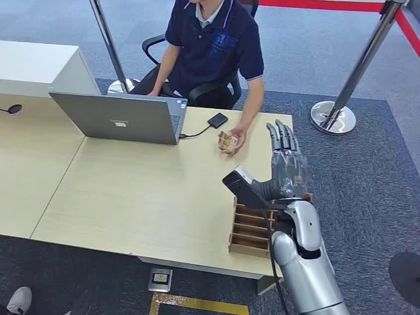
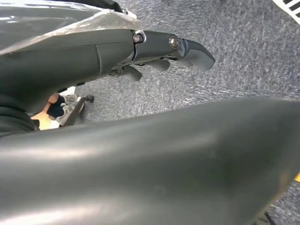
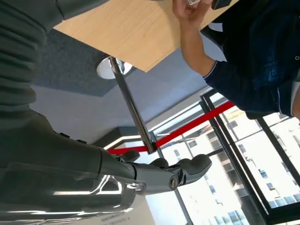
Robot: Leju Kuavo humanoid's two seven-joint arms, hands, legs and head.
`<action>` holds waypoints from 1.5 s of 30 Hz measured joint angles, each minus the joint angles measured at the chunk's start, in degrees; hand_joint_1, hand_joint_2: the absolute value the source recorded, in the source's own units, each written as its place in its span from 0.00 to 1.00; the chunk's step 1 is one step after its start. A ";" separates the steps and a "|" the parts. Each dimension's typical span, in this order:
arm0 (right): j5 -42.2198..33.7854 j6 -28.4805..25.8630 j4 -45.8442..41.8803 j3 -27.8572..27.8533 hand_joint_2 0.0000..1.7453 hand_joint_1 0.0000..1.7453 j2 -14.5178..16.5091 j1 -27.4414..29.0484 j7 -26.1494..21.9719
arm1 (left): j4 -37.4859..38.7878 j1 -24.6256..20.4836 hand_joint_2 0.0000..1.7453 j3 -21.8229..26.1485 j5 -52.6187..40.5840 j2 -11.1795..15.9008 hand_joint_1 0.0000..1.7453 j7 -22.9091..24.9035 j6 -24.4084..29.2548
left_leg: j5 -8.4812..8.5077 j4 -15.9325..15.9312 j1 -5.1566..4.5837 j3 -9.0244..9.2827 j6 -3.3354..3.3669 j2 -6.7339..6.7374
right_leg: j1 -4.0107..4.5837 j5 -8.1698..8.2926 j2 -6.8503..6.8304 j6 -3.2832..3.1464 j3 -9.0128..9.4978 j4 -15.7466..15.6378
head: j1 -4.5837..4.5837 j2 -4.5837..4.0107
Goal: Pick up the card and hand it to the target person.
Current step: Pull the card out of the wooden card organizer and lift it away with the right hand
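1. A light wood table spreads out ahead of and to the left of the robot's raised right hand, which is held up over the table's right end.
2. A seated person in a dark polo shirt faces the robot from the far side of the table, beyond the right hand.
3. An open grey laptop stands well to the left of the right hand, its back to the robot.
4. A chrome barrier post leans on its round base on the carpet, beyond and to the right of the right hand, with a red belt running from its top.
5. A wooden slotted rack sits at the table's near edge, directly below the right hand and wrist.
6. The right hand is released, its fingers straight, close together and pointing away from the robot, holding nothing.
7. The left hand hangs over grey carpet with its fingers extended and nothing in them.
8. The person's hand rests on the table just ahead and left of the right hand, holding the card.
9. A small black device lies beyond the card, cabled to the laptop.
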 joint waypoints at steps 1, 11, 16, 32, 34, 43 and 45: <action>0.41 0.25 0.59 0.31 1.00 0.00 -0.05 -0.41 0.00 | 0.00 0.00 0.00 0.00 0.01 0.01 0.00 0.00 0.00 | 0.00 0.00 0.00 0.00 0.00 0.00 | 0.00 0.00 0.00 0.00 0.00 0.00 | 0.00 0.00; -0.49 5.36 9.18 3.16 1.00 0.00 -0.61 -5.11 -2.83 | 0.00 0.09 0.00 0.00 0.58 0.27 0.00 0.00 0.16 | 0.00 0.01 0.00 -0.02 0.00 -0.03 | 0.00 0.00 0.00 0.00 0.00 -0.02 | -0.01 0.00; -6.77 5.75 8.59 2.91 1.00 0.00 -2.07 -4.23 -6.74 | 0.00 0.18 0.00 0.00 0.20 0.41 0.00 0.00 0.13 | 0.00 0.02 -0.01 -0.02 0.00 -0.03 | 0.00 0.00 0.00 0.00 -0.03 -0.05 | -0.01 0.00; -8.01 5.73 -5.97 -0.26 1.00 0.00 -6.78 3.01 -6.35 | 0.02 0.23 0.00 0.00 0.04 0.52 0.00 -0.09 0.09 | -0.01 0.02 0.00 -0.02 0.00 -0.01 | 0.00 0.00 0.00 0.00 -0.03 -0.04 | -0.01 0.00; -4.84 5.79 -6.00 -0.21 1.00 0.00 -6.93 3.09 -4.50 | 0.02 0.23 0.00 0.00 -0.08 0.52 0.00 -0.09 0.08 | -0.01 0.02 0.00 -0.02 0.00 -0.01 | 0.00 0.00 0.00 0.00 -0.02 -0.04 | 0.00 0.00; 0.70 5.17 -2.48 0.37 1.00 0.00 -6.87 2.78 -1.27 | 0.04 0.20 0.00 0.00 -0.28 0.52 0.00 -0.09 -0.02 | -0.01 0.02 -0.01 -0.03 0.00 -0.03 | 0.00 0.00 0.00 0.00 -0.01 -0.04 | 0.00 0.00; 0.53 4.83 -1.87 0.38 1.00 0.01 -6.89 2.76 -1.28 | 0.04 0.20 0.00 0.00 -0.25 0.52 0.00 -0.09 -0.02 | -0.01 0.02 -0.01 -0.03 0.00 -0.03 | 0.00 0.00 0.00 0.00 -0.02 -0.04 | 0.00 0.00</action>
